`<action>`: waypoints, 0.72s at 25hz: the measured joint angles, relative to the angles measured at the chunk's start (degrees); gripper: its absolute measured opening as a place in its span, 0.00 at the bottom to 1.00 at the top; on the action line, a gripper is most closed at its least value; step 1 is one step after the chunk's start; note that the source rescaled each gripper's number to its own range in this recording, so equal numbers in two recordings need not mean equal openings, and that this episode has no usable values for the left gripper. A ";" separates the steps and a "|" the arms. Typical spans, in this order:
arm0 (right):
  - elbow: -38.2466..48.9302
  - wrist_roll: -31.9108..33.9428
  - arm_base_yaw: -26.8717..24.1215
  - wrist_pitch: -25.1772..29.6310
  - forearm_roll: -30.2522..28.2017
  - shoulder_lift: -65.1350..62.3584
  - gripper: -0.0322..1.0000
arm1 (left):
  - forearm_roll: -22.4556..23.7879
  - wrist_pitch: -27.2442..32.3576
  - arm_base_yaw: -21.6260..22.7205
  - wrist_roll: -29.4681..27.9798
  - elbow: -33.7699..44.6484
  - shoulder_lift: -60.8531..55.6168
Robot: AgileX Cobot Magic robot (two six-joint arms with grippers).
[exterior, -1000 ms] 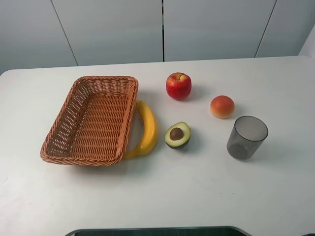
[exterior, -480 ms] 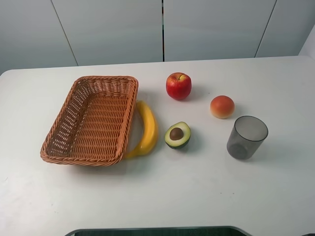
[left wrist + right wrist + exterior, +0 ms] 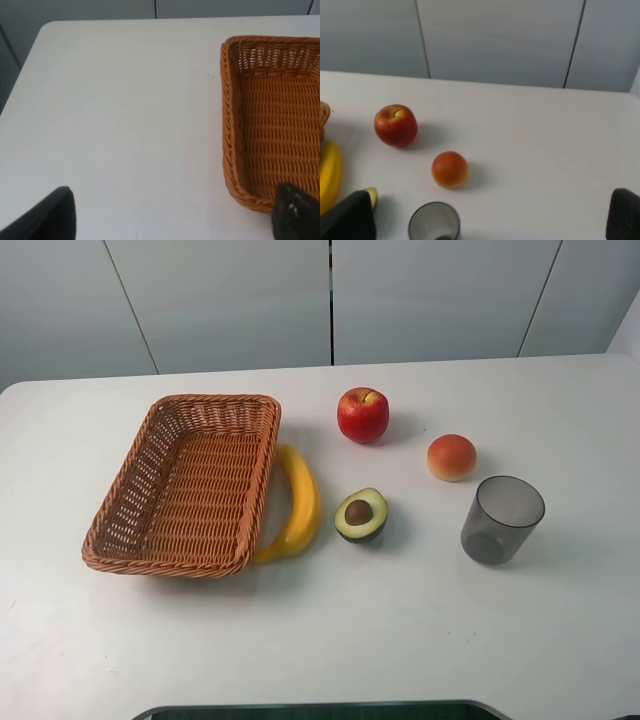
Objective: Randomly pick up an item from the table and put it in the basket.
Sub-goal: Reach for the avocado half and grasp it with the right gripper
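Note:
The halved avocado [image 3: 361, 515] lies cut face up on the white table [image 3: 400, 630], just right of a banana. Only its edge [image 3: 371, 196] shows in the right wrist view, beside a finger. The wicker basket [image 3: 262, 480] stands empty at the left, and its corner also shows in the left wrist view [image 3: 229, 125]. Neither arm shows in the exterior high view. My left gripper [image 3: 170, 220] is open and empty above bare table beside the basket. My right gripper [image 3: 485, 220] is open and empty, set back from the fruits.
A yellow banana [image 3: 299, 502] lies against the basket's right side. A red apple [image 3: 363, 414] sits at the back, an orange-pink peach [image 3: 451, 457] to its right. A grey translucent cup [image 3: 501, 519] stands right of the avocado.

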 joint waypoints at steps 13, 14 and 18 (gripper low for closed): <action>3.24 8.04 0.08 0.26 4.88 14.01 1.00 | 0.00 0.00 0.00 0.00 0.00 0.00; 4.16 8.06 0.25 -0.45 5.54 15.25 1.00 | 0.00 0.00 0.00 0.00 0.00 0.00; 6.24 2.65 4.76 -1.15 5.18 21.60 1.00 | 0.00 0.00 0.00 0.00 0.00 0.00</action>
